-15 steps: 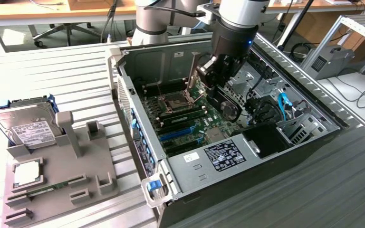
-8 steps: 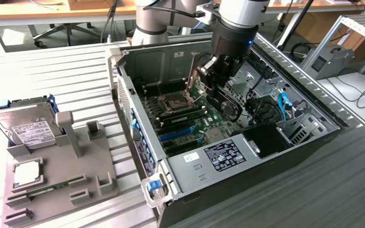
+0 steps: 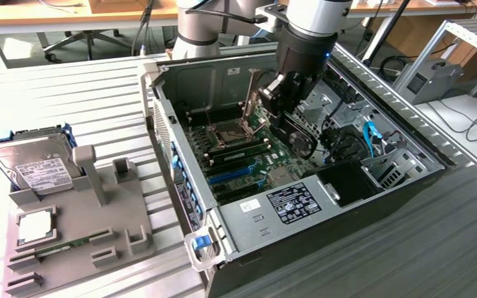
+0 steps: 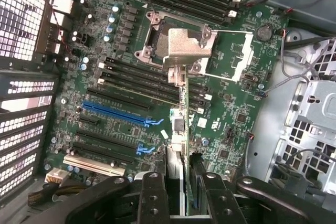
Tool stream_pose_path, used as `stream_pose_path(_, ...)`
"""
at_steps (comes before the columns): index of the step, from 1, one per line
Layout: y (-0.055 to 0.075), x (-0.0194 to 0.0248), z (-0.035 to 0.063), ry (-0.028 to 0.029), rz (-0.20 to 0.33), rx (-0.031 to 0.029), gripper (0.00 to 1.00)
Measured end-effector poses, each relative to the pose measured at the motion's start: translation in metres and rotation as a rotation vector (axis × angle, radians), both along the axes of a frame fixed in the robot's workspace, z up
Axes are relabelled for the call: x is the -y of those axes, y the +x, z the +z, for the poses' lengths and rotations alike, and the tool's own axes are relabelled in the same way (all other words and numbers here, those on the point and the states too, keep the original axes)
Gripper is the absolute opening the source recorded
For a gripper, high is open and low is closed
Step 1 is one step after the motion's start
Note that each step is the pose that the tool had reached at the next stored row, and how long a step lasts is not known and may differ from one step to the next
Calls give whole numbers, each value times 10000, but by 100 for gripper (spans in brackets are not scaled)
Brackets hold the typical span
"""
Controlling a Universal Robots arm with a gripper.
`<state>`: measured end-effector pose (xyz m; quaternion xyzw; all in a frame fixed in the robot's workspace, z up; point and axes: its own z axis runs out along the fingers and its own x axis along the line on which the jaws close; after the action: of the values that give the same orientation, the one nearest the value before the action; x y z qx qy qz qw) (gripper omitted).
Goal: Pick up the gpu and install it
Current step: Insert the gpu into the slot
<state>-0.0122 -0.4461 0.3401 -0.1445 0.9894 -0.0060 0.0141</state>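
The gpu (image 3: 300, 134) hangs inside the open computer case (image 3: 181, 205), above the motherboard (image 3: 247, 158). It is a thin card with a black cooler on one face. My gripper (image 3: 282, 99) is shut on its upper edge. In the wrist view the gpu (image 4: 183, 129) appears edge-on as a narrow green strip with a silver bracket at its far end. It runs between my two black fingers (image 4: 152, 198), with my gripper (image 4: 181, 184) closed around it. The card hovers over the motherboard (image 4: 236, 114), just beside the blue slots (image 4: 118, 114) and apart from them.
On the exterior view's left, a grey fixture (image 3: 85, 233) holds a silver hard drive in a blue frame (image 3: 33, 162), a processor chip (image 3: 35, 226) and a green memory strip (image 3: 63, 246). Case walls, drive cages (image 3: 387, 167) and cables (image 3: 369, 138) surround the board.
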Motion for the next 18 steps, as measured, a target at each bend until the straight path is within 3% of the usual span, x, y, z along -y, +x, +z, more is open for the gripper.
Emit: stream_pose_path(18,0,0,0,0,659,0,29)
